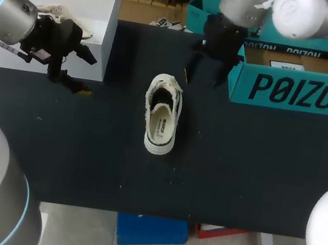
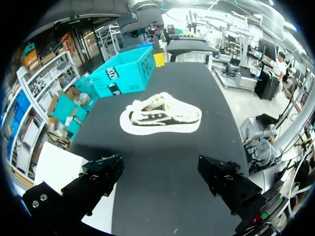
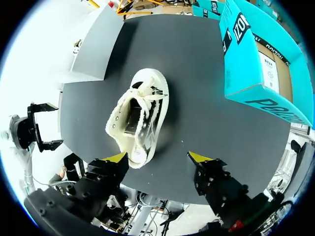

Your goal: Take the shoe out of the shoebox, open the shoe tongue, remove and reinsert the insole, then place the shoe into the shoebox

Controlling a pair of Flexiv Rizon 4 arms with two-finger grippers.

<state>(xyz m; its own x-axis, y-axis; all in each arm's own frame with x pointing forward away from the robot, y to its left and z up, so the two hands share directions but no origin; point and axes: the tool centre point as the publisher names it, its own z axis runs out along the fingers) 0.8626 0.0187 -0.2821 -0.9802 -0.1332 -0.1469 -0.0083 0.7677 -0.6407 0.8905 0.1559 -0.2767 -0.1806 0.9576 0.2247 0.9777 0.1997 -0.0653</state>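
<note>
head camera high behind, facing down; wrist cameras nearer, oblique; all share shoe [image 1: 163, 115] on table [image 1: 237, 173].

The silver-grey, blue-ringed left arm [image 1: 3, 5] and right arm [image 1: 298, 13] end in a black left gripper [image 2: 160, 166] and right gripper [image 3: 157, 157], yellow-tipped.

Both arms angled inward — left end effector [image 2: 160, 172], right end effector [image 3: 157, 157] — fingers spread wide

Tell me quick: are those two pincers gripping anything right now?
Left pincer: open, holding nothing.
Right pincer: open, holding nothing; the shoe lies on the table ahead of it.
</note>
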